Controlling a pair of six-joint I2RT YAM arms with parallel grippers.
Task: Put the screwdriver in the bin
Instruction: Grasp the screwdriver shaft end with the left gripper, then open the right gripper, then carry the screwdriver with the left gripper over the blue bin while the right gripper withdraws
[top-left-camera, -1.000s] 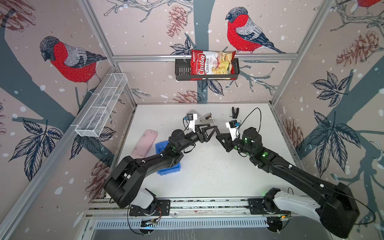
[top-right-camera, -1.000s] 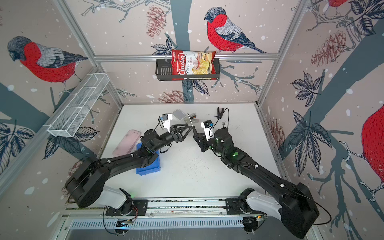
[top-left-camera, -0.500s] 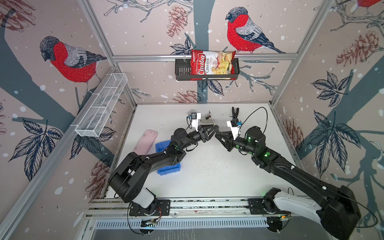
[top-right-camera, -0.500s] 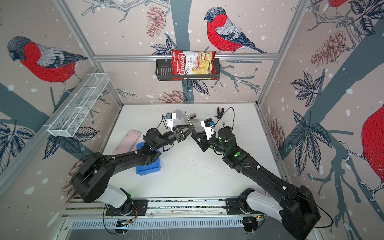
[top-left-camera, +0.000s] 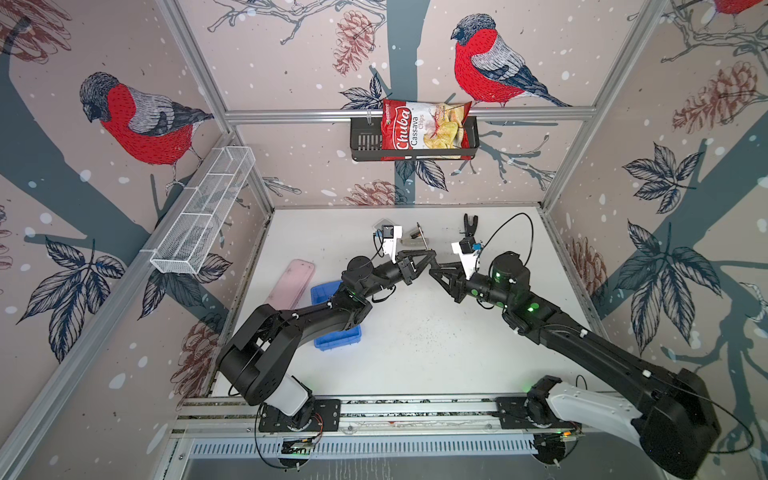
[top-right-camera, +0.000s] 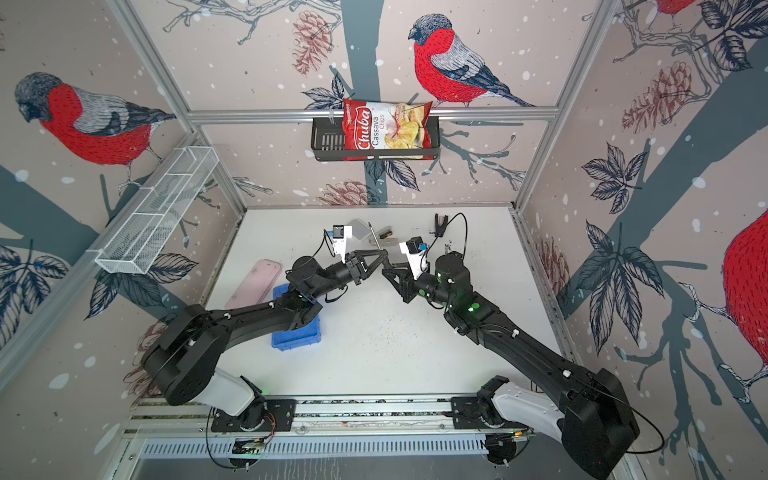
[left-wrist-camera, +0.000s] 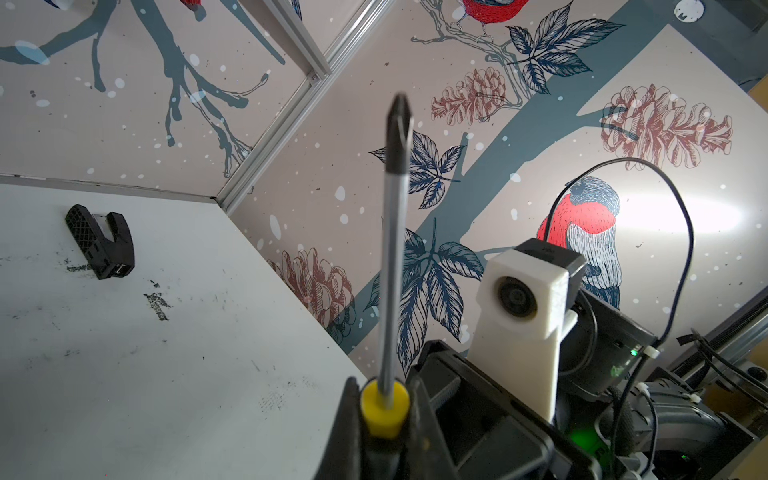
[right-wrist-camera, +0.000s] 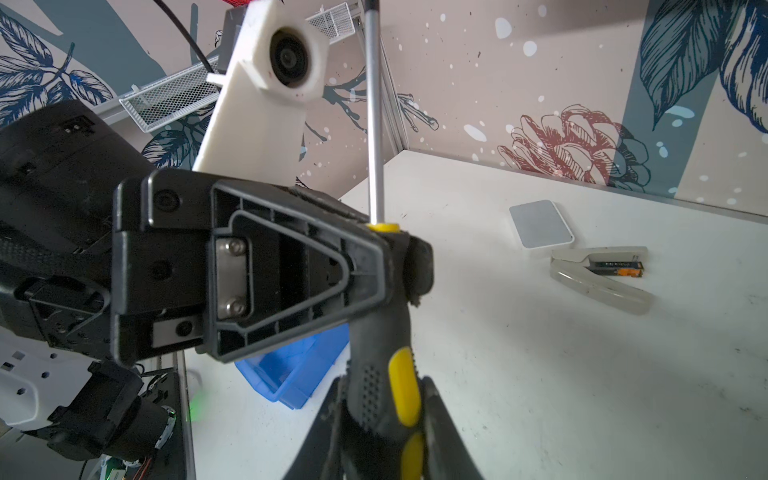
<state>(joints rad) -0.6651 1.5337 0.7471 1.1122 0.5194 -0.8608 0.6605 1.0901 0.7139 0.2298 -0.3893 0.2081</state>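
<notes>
The screwdriver (right-wrist-camera: 397, 374) hangs in mid-air above the table (top-left-camera: 415, 357), held at once by both grippers. The right gripper (right-wrist-camera: 382, 436) is clamped on the lower black-and-yellow handle. The left gripper (left-wrist-camera: 384, 415) is closed on the handle's top, one finger on each side of the yellow collar. The bare shaft rises past the left fingertips (left-wrist-camera: 419, 411) toward the back wall. In both top views the two sets of fingers meet tip to tip, left gripper (top-left-camera: 430, 254) just above right gripper (top-left-camera: 433, 271).

The blue bin (top-left-camera: 337, 341) sits on the table well apart from the fingers, back along the left arm and partly beneath its forearm. The arm covers its middle, so its contents cannot be told. The pink case (top-left-camera: 293, 284) lies just beyond the bin. On the left wall hangs a white wire mesh basket (top-left-camera: 203, 216), and on the back wall a black basket (top-left-camera: 365, 143) holds a Chuba cassava chips bag (top-left-camera: 424, 129).

Beyond the fingertips, near the back edge, lie a beige stapler (right-wrist-camera: 598, 274), a flat white box (right-wrist-camera: 540, 224) and the black clip (left-wrist-camera: 102, 241). Open white tabletop stretches below the fingers and toward the front rail.

A second ago the left jaws stood spread beside the handle; now they are closed on it. The right grip is unchanged.
</notes>
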